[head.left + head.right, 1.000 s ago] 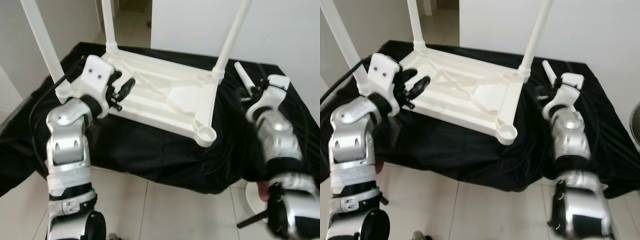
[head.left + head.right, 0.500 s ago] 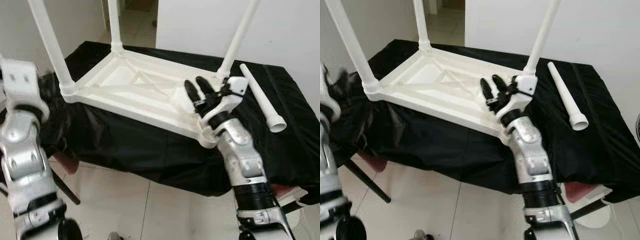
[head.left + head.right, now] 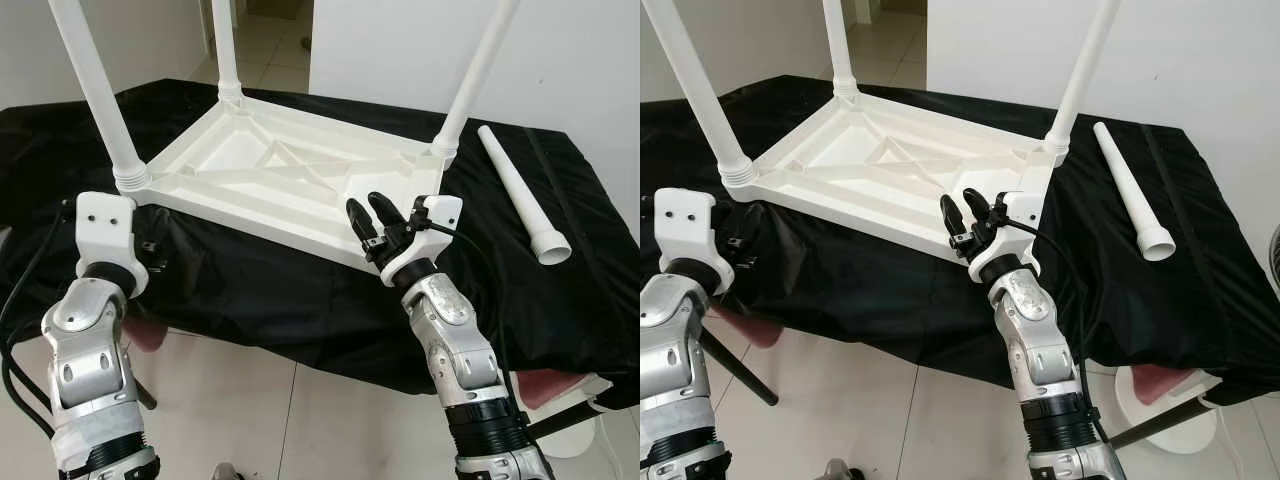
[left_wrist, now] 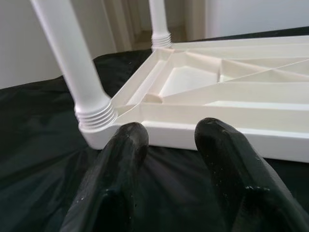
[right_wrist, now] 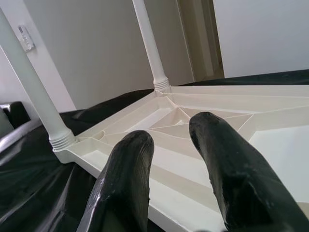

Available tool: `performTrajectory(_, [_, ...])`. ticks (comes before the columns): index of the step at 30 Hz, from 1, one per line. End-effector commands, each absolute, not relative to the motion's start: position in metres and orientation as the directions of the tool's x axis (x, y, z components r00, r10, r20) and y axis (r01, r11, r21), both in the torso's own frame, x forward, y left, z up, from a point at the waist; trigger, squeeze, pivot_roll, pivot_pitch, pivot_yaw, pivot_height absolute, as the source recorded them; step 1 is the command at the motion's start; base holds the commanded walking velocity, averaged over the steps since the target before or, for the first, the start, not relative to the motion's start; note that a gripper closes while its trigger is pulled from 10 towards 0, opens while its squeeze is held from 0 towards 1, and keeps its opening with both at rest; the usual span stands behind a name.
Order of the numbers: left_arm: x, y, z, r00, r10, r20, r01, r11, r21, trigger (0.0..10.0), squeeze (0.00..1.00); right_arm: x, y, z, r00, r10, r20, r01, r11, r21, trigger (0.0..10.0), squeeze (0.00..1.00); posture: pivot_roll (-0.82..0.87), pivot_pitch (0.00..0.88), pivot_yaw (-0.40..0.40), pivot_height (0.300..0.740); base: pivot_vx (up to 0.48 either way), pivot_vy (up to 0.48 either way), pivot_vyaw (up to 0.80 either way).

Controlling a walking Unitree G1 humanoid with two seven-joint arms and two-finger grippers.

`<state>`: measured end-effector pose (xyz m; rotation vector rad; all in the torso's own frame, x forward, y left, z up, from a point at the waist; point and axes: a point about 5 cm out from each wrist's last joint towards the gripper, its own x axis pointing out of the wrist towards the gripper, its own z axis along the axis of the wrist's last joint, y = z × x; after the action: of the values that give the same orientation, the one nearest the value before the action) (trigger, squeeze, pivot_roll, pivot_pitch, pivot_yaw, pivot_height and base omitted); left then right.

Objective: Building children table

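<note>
The right gripper point(image 3: 372, 218) hovers at the near right corner of the upturned white table top point(image 3: 290, 170), its two black fingers point(image 5: 217, 169) spread apart with nothing between them, the tips over the near rim. The left gripper point(image 4: 169, 159) sits low just before the table top's near left corner, fingers likewise apart and empty, above the black cloth point(image 3: 250, 290). The table top lies underside up on that cloth, its long axis running from far left to near right. Three legs are fitted and point straight up: the near left leg point(image 3: 95, 95), the far left leg point(image 3: 226, 45) and the far right leg point(image 3: 475, 75). A fourth leg, the loose leg point(image 3: 520, 195), lies flat on the cloth to the right of the table top, well apart from it, flared end nearest. Cloth shows open on the right and along the near edge.
</note>
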<state>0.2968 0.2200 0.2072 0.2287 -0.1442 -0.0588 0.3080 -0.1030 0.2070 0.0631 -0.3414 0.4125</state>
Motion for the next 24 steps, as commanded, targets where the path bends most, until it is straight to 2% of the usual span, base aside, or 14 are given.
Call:
performTrajectory(1, [0.296, 0.222, 0.209, 0.986, 0.005, 0.168, -0.042, 0.975, 0.217, 10.0, 0.00, 0.307, -0.106, 0.204, 0.870, 0.373, 0.322, -0.390, 0.921, -0.015, 10.0, 0.00, -0.02, 0.069, -0.030, 0.740, 0.000, 0.000, 0.00])
performTrajectory(6, [0.293, 0.214, 0.209, 0.982, -0.027, 0.187, -0.016, 0.974, 0.228, 10.0, 0.00, 0.306, -0.113, 0.199, 0.887, 0.346, 0.306, -0.352, 0.935, -0.035, 10.0, 0.00, -0.03, 0.075, -0.026, 0.740, 0.000, 0.000, 0.00])
performTrajectory(12, [0.298, 0.210, 0.213, 0.977, 0.013, 0.215, -0.055, 0.980, 0.189, 10.0, 0.00, 0.312, -0.119, 0.195, 0.910, 0.282, 0.305, -0.283, 0.958, -0.042, 10.0, 0.00, -0.02, 0.071, -0.021, 0.740, 0.000, 0.000, 0.00])
performTrajectory(14, [0.300, 0.209, 0.214, 0.974, 0.028, 0.224, -0.070, 0.981, 0.183, 10.0, 0.00, 0.315, -0.125, 0.194, 0.925, 0.247, 0.287, -0.236, 0.969, -0.074, 10.0, 0.00, -0.02, 0.063, -0.022, 0.740, 0.000, 0.000, 0.00])
performTrajectory(15, [0.302, 0.209, 0.214, 0.972, 0.040, 0.232, -0.083, 0.980, 0.180, 10.0, 0.00, 0.317, -0.137, 0.189, 0.949, 0.169, 0.265, -0.143, 0.983, -0.115, 10.0, 0.00, -0.02, 0.054, -0.026, 0.740, 0.000, 0.000, 0.00])
performTrajectory(24, [0.298, 0.214, 0.203, 0.985, 0.014, 0.173, -0.050, 0.977, 0.207, 10.0, 0.00, 0.312, -0.159, 0.181, 0.970, 0.060, 0.237, -0.045, 0.997, -0.067, 10.0, 0.00, -0.03, 0.035, -0.028, 0.740, 0.000, 0.000, 0.00])
